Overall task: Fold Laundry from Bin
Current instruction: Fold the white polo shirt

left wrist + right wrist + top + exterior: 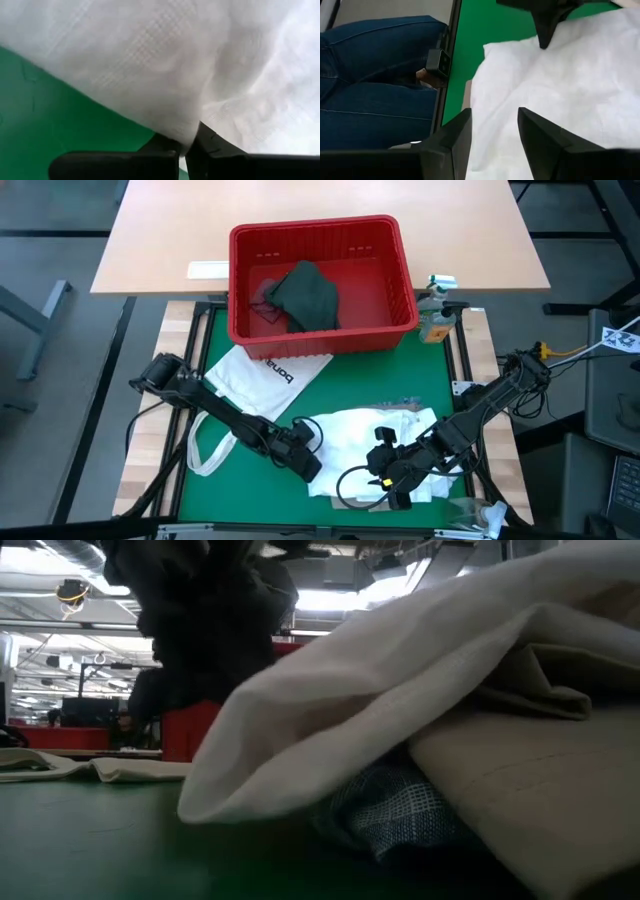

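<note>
I have the left gripper (306, 461) clenched on the left edge of the large white shirt (375, 442), which lies spread on the green mat (215, 490) at the near side of the counter. My left wrist view shows the fingers (165, 145) pinched together with a fold of white cloth caught between them. The right gripper (395, 476) sits over the shirt's near edge with its jaws parted, holding nothing; its fingers (457, 135) straddle white fabric.

To the left of the shirt there is bare green mat for moving, bounded by the white tote bag (262, 376) and its straps. The red bin (322, 280) stands at the far edge of the mat with a dark green-grey top (305, 296) inside. A bottle (436, 316) stands just beside the bin's right corner.

The low view shows blue checked cloth (395, 810) and a tan piece (540, 780) tucked under the white fold. Only the right wrist view shows a person's legs in blue jeans (375, 75) beyond the counter's edge.
</note>
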You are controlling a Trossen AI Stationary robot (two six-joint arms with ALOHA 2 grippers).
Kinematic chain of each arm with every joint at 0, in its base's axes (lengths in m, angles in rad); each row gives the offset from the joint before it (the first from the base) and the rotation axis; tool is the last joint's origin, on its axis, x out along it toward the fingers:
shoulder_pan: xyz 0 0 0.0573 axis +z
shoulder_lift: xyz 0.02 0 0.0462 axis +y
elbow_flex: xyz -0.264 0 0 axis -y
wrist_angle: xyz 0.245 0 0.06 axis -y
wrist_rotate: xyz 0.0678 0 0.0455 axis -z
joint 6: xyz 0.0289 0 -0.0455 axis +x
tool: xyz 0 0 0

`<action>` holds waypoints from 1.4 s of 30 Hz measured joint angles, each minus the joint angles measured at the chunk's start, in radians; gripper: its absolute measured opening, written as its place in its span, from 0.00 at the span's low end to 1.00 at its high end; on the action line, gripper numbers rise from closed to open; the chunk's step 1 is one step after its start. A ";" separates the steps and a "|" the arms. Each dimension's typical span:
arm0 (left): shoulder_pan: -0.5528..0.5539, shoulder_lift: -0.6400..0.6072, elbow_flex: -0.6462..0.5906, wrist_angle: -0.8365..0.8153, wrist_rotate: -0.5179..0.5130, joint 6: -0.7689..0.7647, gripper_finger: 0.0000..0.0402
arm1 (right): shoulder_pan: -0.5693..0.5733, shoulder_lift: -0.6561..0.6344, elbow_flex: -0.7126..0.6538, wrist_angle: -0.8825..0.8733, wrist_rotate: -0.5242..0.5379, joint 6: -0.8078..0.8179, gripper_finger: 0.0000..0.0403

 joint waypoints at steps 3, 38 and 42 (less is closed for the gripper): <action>-0.007 -0.046 0.000 -0.037 0.004 0.001 0.01 | 0.000 0.000 0.000 -0.005 0.000 0.000 0.40; -0.061 -0.653 0.001 -0.214 -0.046 -0.034 0.00 | 0.000 -0.053 0.000 -0.059 0.072 -0.003 0.40; -0.087 -0.641 0.001 -0.223 -0.043 -0.034 0.00 | 0.000 -0.053 0.000 -0.078 0.072 -0.003 0.40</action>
